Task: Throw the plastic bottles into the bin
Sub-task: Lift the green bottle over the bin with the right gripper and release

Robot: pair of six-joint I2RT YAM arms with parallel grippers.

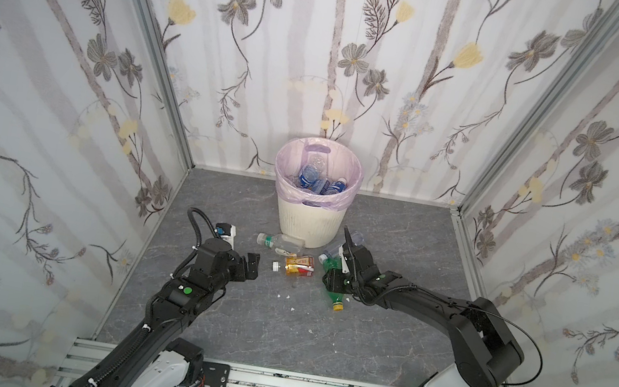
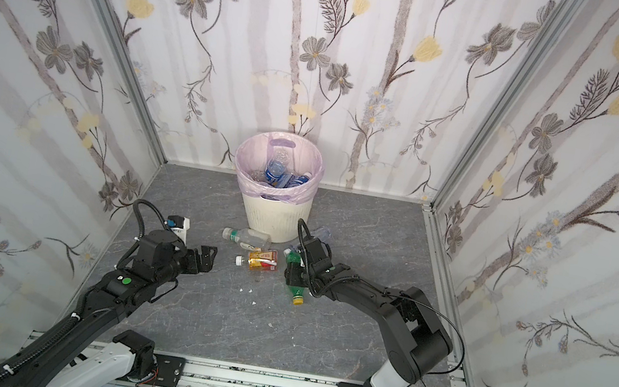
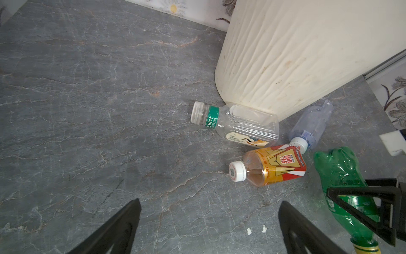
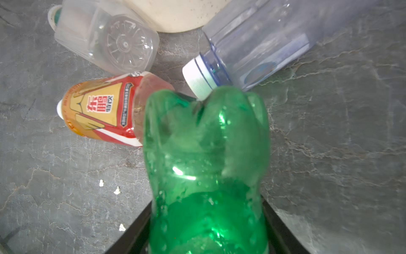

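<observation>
On floor (image 1: 276, 336), bin (image 1: 309, 224) holds bottles (image 1: 308, 177); right hand (image 1: 331, 281) pinches green bottle (image 4: 204, 154), left hand (image 1: 253, 266) spread.

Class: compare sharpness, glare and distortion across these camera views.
Right wrist view: the green bottle looms close, soft-edged, with white glints; left wrist view: crisp floor veins and legible label on the orange-labelled bottle; both top views: wide-angle lens splays the corner posts outward, shadows faint.
</observation>
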